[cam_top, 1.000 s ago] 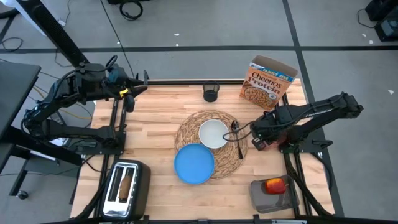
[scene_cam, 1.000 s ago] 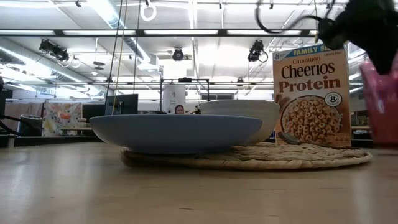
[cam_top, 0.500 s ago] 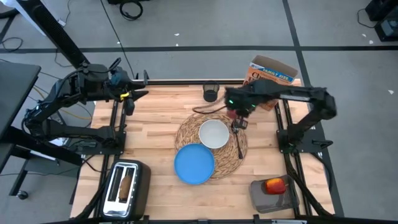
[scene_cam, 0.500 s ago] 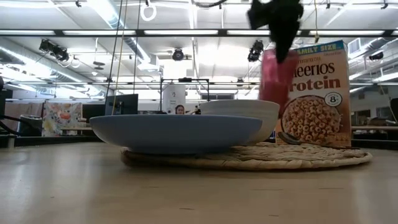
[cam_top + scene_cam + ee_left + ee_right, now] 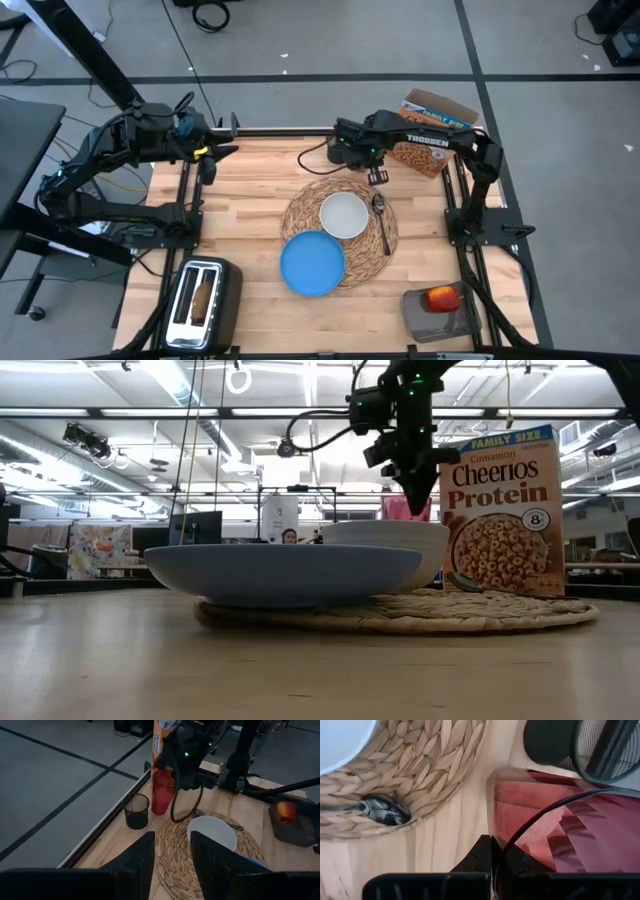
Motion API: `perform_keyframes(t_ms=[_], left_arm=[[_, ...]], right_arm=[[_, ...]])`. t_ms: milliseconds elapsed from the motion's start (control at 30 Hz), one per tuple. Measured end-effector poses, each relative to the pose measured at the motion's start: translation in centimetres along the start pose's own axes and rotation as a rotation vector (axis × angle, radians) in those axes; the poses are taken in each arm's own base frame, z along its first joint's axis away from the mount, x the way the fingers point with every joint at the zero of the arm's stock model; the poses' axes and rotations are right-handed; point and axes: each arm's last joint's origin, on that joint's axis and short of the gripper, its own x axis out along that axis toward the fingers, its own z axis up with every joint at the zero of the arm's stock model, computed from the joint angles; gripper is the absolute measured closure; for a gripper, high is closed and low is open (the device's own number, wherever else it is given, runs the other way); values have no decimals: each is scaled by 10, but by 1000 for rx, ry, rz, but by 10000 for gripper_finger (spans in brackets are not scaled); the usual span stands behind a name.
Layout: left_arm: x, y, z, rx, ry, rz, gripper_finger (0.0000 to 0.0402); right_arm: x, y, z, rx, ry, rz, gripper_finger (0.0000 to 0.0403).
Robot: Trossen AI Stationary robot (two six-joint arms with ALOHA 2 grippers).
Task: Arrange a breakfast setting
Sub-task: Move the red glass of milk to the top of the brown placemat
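Observation:
My right gripper (image 5: 362,160) is shut on the red cup (image 5: 162,791) at the table's far middle, right beside the small black holder cup (image 5: 136,810). The cup also shows behind the white bowl in the low view (image 5: 405,510). The round straw placemat (image 5: 340,232) carries the white bowl (image 5: 343,214), the metal spoon (image 5: 382,222) and part of the blue plate (image 5: 312,263). The Cheerios box (image 5: 432,135) stands at the far right. The apple (image 5: 440,297) lies on a grey tray. The toast (image 5: 203,298) sits in the toaster. My left gripper (image 5: 172,865) is open and empty at the far left. My right gripper holds the red cup by its wall at the rim (image 5: 496,827), one finger inside and one outside. The fingers (image 5: 481,854) come from above, pointing down. The cup is upright below the gripper; whether its base touches the table I cannot tell.
The silver toaster (image 5: 200,300) stands at the near left corner. The grey tray (image 5: 438,312) is at the near right. Bare wood lies left of the placemat (image 5: 245,215) and between the placemat and the far edge.
My right gripper has carried the red cup from the placemat's right side toward the far edge and leftward, past the spoon, and is now beside the black holder cup. The cup has stayed upright in the hold.

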Motion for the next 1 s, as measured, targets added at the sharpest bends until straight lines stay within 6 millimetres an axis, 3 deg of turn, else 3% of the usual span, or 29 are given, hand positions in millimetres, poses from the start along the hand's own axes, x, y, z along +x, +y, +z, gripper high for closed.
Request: perform_keyframes(t_ms=[433, 1000], left_arm=[[0, 0, 0, -19, -1, 0, 269], [0, 0, 0, -35, -2, 0, 269]], right_arm=[[16, -10, 6, -39, -18, 37, 387], [10, -11, 6, -25, -66, 3, 319]])
